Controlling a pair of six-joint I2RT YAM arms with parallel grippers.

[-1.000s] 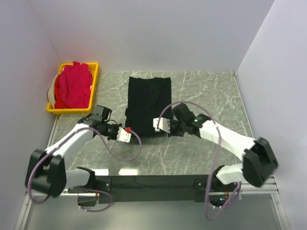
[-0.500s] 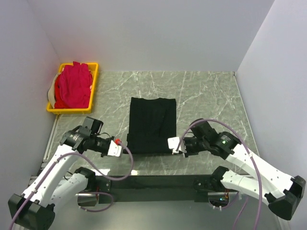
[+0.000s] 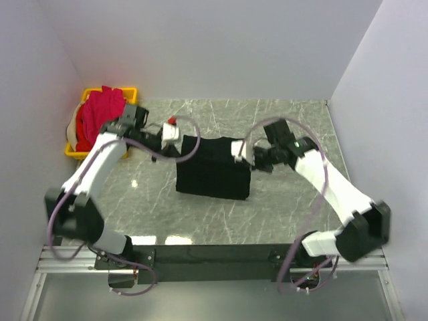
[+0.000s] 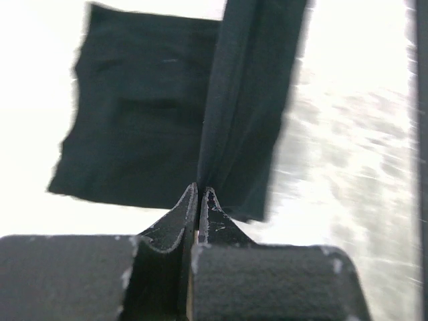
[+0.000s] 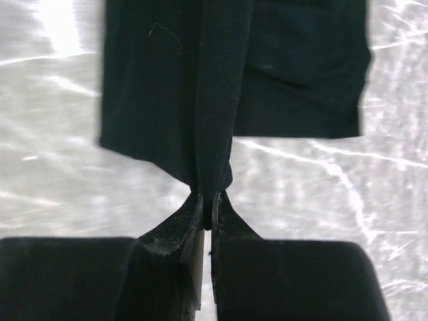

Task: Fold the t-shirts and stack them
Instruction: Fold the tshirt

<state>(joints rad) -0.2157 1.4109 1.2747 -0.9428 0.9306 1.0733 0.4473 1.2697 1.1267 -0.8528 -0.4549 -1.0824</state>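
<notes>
A black t-shirt (image 3: 212, 175) lies mid-table, doubled over, its lifted edge held in the air above it. My left gripper (image 3: 179, 139) is shut on the lifted near-left corner. In the left wrist view the gripper (image 4: 199, 191) pinches a taut fold of the black cloth (image 4: 140, 127) that hangs away from it. My right gripper (image 3: 237, 148) is shut on the lifted near-right corner; in the right wrist view this gripper (image 5: 207, 197) also clamps a stretched fold of the black t-shirt (image 5: 301, 73). Magenta-pink t-shirts (image 3: 100, 120) are heaped in the crate.
A yellow plastic crate (image 3: 79, 155) stands at the far left against the wall, just behind my left arm. Grey marble tabletop (image 3: 294, 200) lies around the shirt. White walls close in the left, back and right sides.
Both grippers dragged the shirt's near edge toward the arms' bases, then lifted it and are still carrying it toward the far side. The black shirt now looks somewhat shorter.
</notes>
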